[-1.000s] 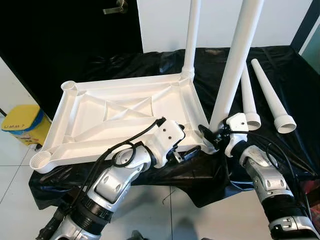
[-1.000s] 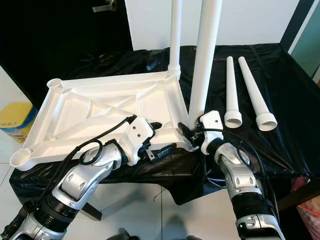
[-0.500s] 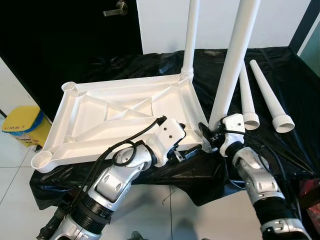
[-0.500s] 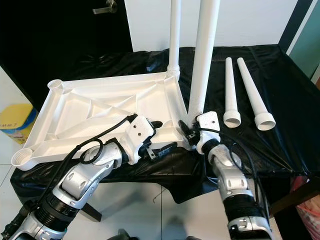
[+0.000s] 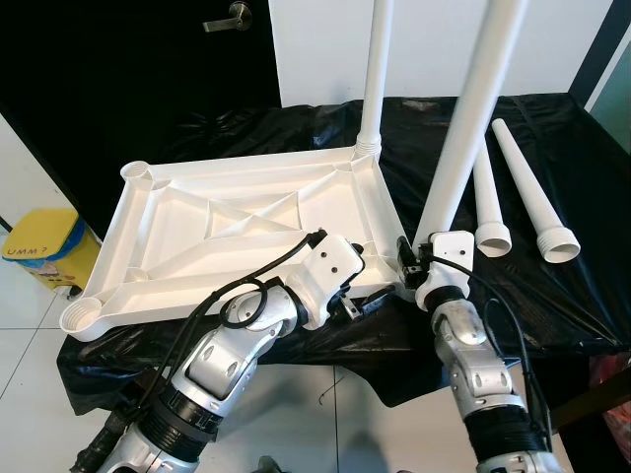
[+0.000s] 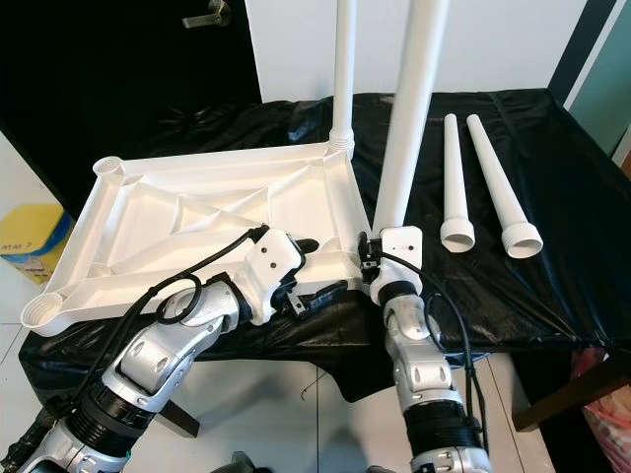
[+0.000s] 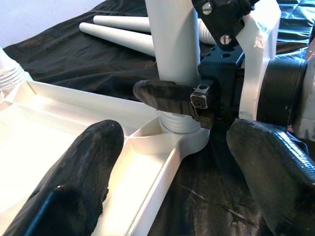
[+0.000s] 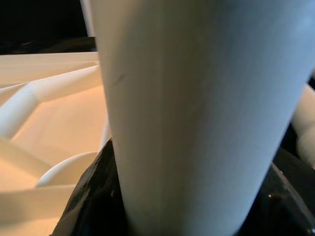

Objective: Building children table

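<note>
Loose legs (image 5: 518, 187) right of tabletop (image 5: 227, 227) (inverted)

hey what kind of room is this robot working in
Probably an indoor room set up as a work or test space rather than a lived-in home: a table draped in black plastic sheeting, a pale tiled floor, a dark door with a lever handle, and a yellow container against the wall.
</note>
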